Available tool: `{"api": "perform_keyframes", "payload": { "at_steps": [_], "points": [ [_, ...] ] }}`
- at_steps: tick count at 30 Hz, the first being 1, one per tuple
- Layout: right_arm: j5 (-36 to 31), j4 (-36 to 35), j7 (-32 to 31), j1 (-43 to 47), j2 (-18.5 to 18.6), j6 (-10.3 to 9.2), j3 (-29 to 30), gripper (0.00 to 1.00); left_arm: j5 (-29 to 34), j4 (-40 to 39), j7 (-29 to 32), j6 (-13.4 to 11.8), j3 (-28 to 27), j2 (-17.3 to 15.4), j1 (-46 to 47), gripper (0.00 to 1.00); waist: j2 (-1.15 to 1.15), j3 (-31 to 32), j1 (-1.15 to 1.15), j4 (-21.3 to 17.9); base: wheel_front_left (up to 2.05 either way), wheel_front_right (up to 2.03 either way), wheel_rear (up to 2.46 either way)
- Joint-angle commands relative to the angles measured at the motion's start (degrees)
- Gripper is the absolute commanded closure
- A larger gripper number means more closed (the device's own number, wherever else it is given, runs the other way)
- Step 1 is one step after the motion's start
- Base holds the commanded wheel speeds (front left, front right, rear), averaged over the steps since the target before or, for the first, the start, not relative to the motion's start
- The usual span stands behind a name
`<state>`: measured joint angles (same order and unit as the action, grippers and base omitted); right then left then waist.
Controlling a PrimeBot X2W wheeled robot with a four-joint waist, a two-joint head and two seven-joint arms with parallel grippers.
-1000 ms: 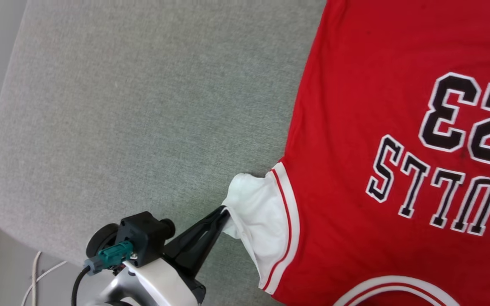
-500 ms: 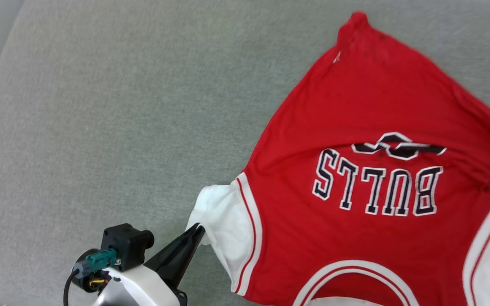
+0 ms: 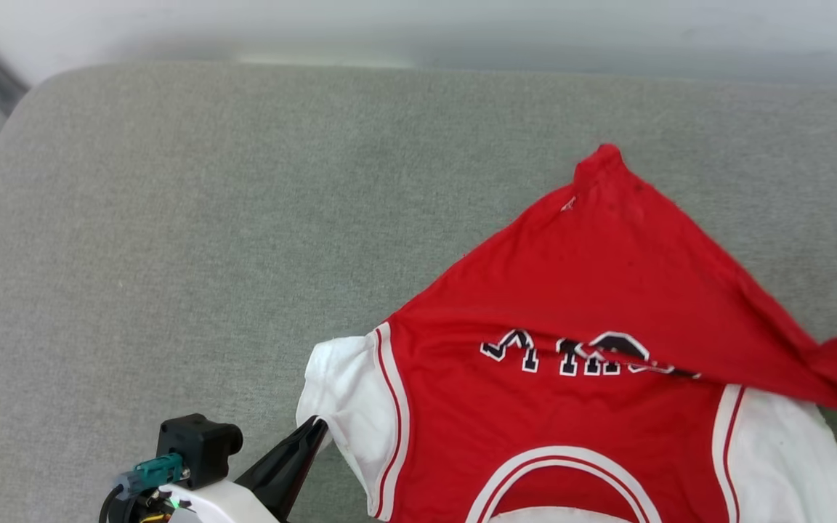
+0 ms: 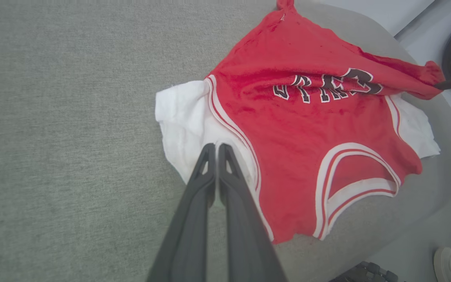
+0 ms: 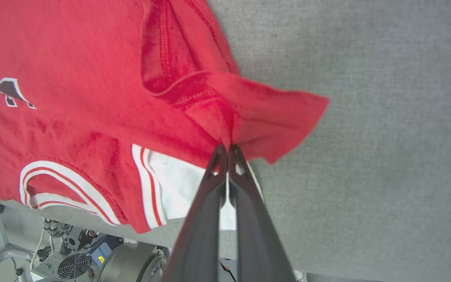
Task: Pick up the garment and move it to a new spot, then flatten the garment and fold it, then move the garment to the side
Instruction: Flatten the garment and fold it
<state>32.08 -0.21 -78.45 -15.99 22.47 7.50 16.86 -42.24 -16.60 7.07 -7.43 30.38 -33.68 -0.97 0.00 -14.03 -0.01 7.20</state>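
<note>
Now, Inspector, what has changed on the garment (image 3: 571,428) this last second?

Sir, a second ago the front lay open with its lettering (image 3: 578,356) fully legible. The far hem (image 5: 257,113) has since been drawn down-frame toward the collar, and its flap now covers all but the tops of the letters. The head camera tilted as well, so the wider shift of the picture is not the garment's own.

And for the task?

In my judgement the fold is under way but not finished. The flap lies slack and skewed, peaking at upper centre of the head view.

Location?

It lies at lower right of the head view, on the grey surface (image 3: 171,232).

The arms?

The left pincer (image 3: 317,427) sits at lower left, fingers together and clamped on the white sleeve (image 3: 338,385), with the forearm low and angled up-right. The right pincer (image 5: 227,149) also has its fingers together. It nips the hem corner at the right edge of the head view, just above the other sleeve.
</note>
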Motion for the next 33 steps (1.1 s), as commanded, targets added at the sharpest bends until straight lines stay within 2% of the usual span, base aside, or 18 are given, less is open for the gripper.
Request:
{"api": "perform_keyframes", "payload": {
  "at_steps": [1, 12, 18, 19, 20, 21, 28, 33],
  "points": [
    [0.66, -1.36, 0.46, 2.67, -0.54, -0.02, 0.57, 1.0, -0.28, -0.03, -0.28, -0.34, -0.2, 0.08, -0.78, 1.0, 0.0, 1.51, 0.01, -0.9, 0.0, 0.0, 0.0],
    [2.78, -4.05, 4.18, 13.99, -2.71, -0.02, 2.63, 1.0, -0.73, -0.33, -1.21, -1.35, -0.39, 0.76, -1.93, 1.0, 0.0, 3.93, 0.01, -1.49, 0.0, 0.0, 0.0],
    [3.46, -2.77, 6.4, 15.48, -1.88, -0.02, 1.44, 1.0, -0.66, -0.83, -0.98, -1.48, -0.12, 0.63, -1.93, 1.0, 0.0, 3.85, 0.01, -1.49, 0.0, 0.0, 0.0],
    [3.67, -2.79, 6.79, 15.16, -1.6, -0.02, 1.23, 0.91, -0.68, -0.94, -0.89, -1.46, -0.15, 0.49, -1.86, 1.0, 0.0, 3.75, 0.01, -1.48, 0.0, 0.0, 0.0],
    [3.75, -2.92, 7.01, 14.75, -1.23, -0.02, 0.97, 0.32, -0.67, -1.04, -0.82, -1.43, -0.19, 0.36, -1.73, 1.0, 0.0, 3.64, 0.01, -1.46, 0.0, 0.0, 0.0],
    [3.83, -2.99, 7.35, 14.41, -0.83, -0.02, 0.73, 0.0, -0.65, -1.1, -0.83, -1.4, -0.23, 0.28, -1.56, 1.0, 0.0, 3.54, 0.01, -1.42, 0.0, 0.0, 0.0],
    [6.72, -5.33, 6.86, 10.9, 1.89, -0.02, -0.07, 0.0, -0.31, -1.67, -1.23, -1.22, 0.08, 0.66, -0.78, 1.0, 0.0, 2.71, 0.01, -0.59, 0.0, 0.0, 0.0],
    [8.23, -9.25, 5.58, 4.58, 2.88, -0.01, -1.92, 0.0, 0.33, -3.19, -1.08, -0.82, 0.54, 0.87, 0.66, 1.0, 0.0, 0.29, 0.01, 1.01, 0.0, 0.0, 0.0]
  ]
}}
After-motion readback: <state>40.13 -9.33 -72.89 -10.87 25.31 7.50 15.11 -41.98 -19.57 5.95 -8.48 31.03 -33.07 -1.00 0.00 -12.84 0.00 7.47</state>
